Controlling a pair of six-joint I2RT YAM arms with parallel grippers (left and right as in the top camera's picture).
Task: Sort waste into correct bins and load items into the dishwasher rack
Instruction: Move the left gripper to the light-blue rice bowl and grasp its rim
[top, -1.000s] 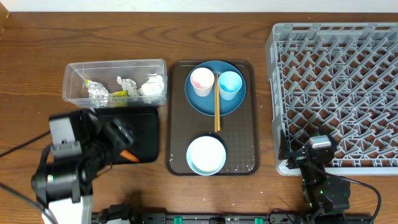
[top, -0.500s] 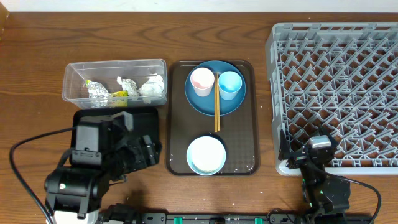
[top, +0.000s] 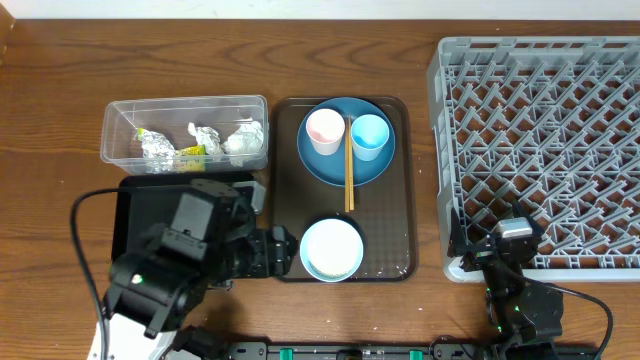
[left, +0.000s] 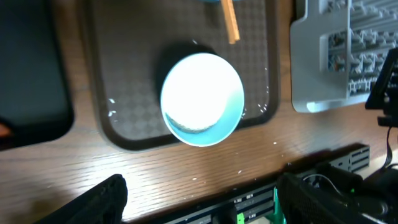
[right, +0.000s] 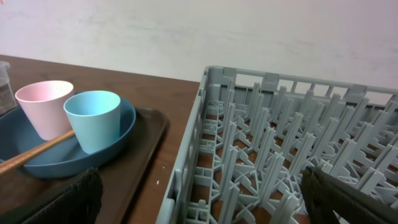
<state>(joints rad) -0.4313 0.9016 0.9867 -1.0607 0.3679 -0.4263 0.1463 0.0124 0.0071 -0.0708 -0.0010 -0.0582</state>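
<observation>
Crumpled napkins (top: 243, 138) and a wrapper (top: 155, 147) lie in the clear tub (top: 185, 102) at far left. Just right of the black tray (top: 135, 195), the left gripper (top: 272, 250) hangs high, pointing right at the pale bowl (top: 331, 248) on the brown tray's (top: 395, 200) near end. Its jaws are wide apart and empty. A finger may catch the tray's raised lip, or nudge the light bowl away, since only its thin rim offers purchase. By the rack's (top: 540, 130) near-left corner the right gripper (top: 490, 250) rests, fully spread, empty.
</observation>
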